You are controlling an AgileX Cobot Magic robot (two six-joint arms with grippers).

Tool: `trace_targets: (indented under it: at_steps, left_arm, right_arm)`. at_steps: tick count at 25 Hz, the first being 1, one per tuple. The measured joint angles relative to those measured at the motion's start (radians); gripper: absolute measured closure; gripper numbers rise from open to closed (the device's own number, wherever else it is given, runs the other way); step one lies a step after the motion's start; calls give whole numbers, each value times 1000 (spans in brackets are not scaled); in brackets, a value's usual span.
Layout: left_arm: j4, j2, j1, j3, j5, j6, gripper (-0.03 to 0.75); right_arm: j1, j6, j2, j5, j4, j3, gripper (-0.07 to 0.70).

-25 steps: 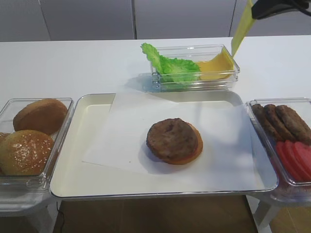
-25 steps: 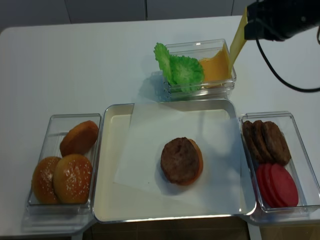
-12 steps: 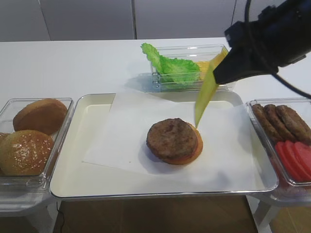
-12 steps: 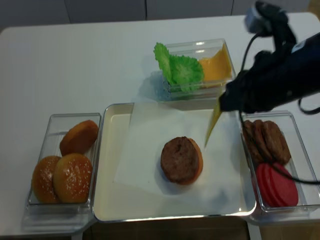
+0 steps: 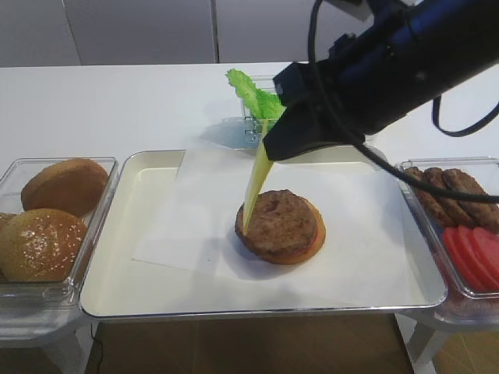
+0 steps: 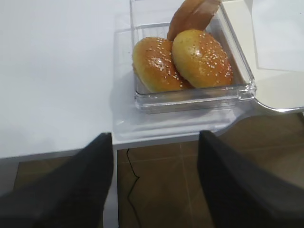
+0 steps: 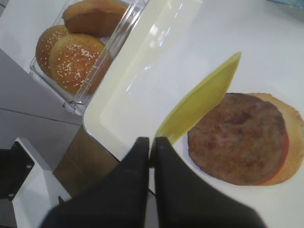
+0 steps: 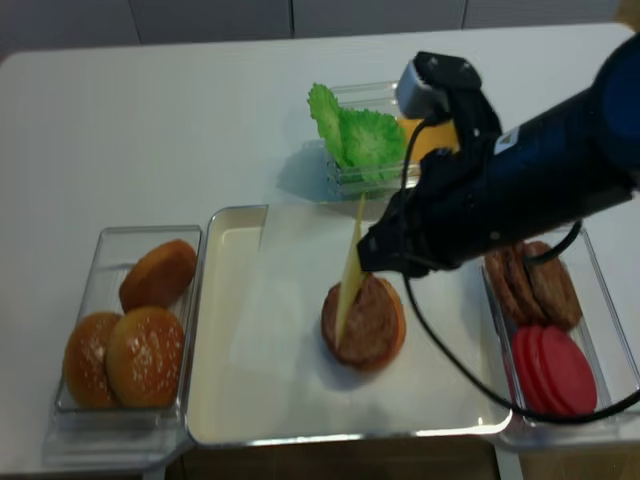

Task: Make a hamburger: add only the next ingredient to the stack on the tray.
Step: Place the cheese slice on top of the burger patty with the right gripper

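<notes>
The stack (image 5: 284, 227), a brown patty over a flat bun half, lies mid-tray on white paper and also shows as the stack (image 8: 368, 325) and the stack (image 7: 243, 138). My right gripper (image 5: 270, 149) is shut on the top edge of a pale yellow cheese slice (image 5: 256, 191). The slice hangs edge-on, its lower corner at the patty's left edge. In the right wrist view, the right gripper (image 7: 152, 141) pinches the cheese (image 7: 199, 102) over the cream tray (image 7: 111, 107). My left gripper (image 6: 154, 135) hangs open past the table's front edge, holding nothing.
A clear bin of domed buns (image 5: 47, 234) stands left of the tray (image 5: 117, 241). Behind the tray, a bin holds lettuce (image 5: 253, 95). On the right, another bin holds bare patties (image 5: 460, 195) and tomato slices (image 5: 477, 253). The right arm spans the tray's back right.
The right arm has swung from above the back bin forward and left, carrying the cheese slice down to the patty's left side. The stack has not moved.
</notes>
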Motion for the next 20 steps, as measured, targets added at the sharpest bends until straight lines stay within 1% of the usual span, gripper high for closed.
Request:
trace_targets:
  at_steps: [3, 8, 12, 17, 20]
  left_arm:
    - [0, 0, 0, 0, 0, 0, 296]
    - [0, 0, 0, 0, 0, 0, 296]
    - [0, 0, 0, 0, 0, 0, 296]
    - [0, 0, 0, 0, 0, 0, 296]
    - [0, 0, 0, 0, 0, 0, 296]
  right_arm:
    - [24, -15, 34, -13, 21, 0, 598]
    - [28, -32, 74, -44, 10, 0, 598]
    - [28, -27, 112, -53, -51, 0, 598]
    - [28, 26, 134, -65, -158, 0, 598]
    - [28, 58, 134, -69, -203, 0, 598]
